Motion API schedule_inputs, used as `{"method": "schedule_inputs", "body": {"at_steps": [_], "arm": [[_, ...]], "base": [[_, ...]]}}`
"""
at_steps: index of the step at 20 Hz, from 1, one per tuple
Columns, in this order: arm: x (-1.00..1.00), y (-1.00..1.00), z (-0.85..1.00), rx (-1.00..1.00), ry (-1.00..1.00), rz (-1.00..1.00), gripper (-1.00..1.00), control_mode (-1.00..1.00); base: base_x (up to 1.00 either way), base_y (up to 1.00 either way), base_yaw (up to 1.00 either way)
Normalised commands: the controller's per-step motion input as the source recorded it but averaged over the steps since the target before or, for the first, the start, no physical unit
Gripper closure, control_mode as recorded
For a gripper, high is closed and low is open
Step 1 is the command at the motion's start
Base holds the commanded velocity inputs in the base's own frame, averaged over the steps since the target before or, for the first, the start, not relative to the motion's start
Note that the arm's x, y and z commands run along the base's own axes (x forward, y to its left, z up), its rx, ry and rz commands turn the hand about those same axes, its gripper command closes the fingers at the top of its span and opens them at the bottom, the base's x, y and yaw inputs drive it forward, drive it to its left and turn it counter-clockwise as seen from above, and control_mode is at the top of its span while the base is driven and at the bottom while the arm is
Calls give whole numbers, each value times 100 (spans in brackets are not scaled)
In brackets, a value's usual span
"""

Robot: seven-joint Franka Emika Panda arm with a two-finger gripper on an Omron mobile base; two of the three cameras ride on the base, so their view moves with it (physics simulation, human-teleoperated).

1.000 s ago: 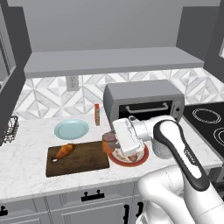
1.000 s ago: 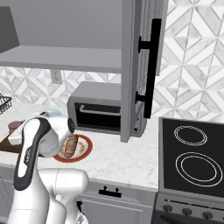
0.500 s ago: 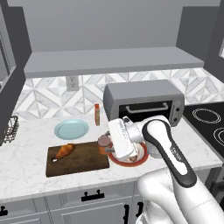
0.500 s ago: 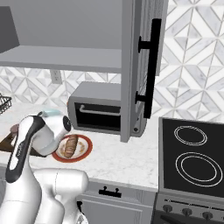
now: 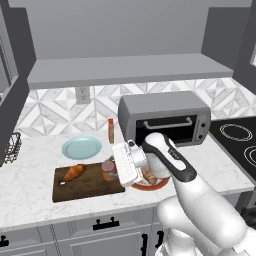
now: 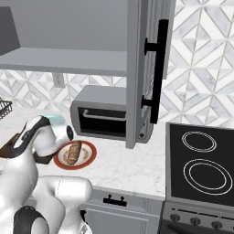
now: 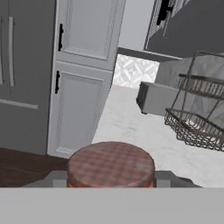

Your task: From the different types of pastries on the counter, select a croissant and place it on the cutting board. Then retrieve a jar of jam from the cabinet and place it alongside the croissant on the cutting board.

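Note:
My gripper is shut on the jar of jam, a squat orange-brown jar. It holds the jar at the right end of the dark cutting board; whether the jar touches the wood I cannot tell. The croissant lies on the board's left part, apart from the jar. In the hand view the jar's brownish lid sits between my grey fingers, with the floor to the left. The grey cabinet shelf runs above the white counter.
A red-rimmed plate with the brown loaf sits right of the board, under my arm. Behind are a light blue plate, a slim bottle, a toaster oven, a wire basket. The cabinet door hangs open; the stove is right.
My arm has swung left, carrying the jar from above the red-rimmed plate to the right end of the cutting board. The croissant and the loaf have stayed put.

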Motion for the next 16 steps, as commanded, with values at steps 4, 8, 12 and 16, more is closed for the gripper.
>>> {"method": "schedule_inputs", "body": {"at_steps": [4, 8, 12, 16], "arm": [[52, 0, -68, 17, 0, 5, 100, -100], [43, 0, -29, 19, 0, 5, 100, -100], [2, 0, 0, 1, 0, 0, 100, -100], [31, 0, 0, 0, 1, 0, 100, -100]], "base": [[0, 0, 0], [0, 0, 0], [0, 0, 0], [0, 0, 0]]}}
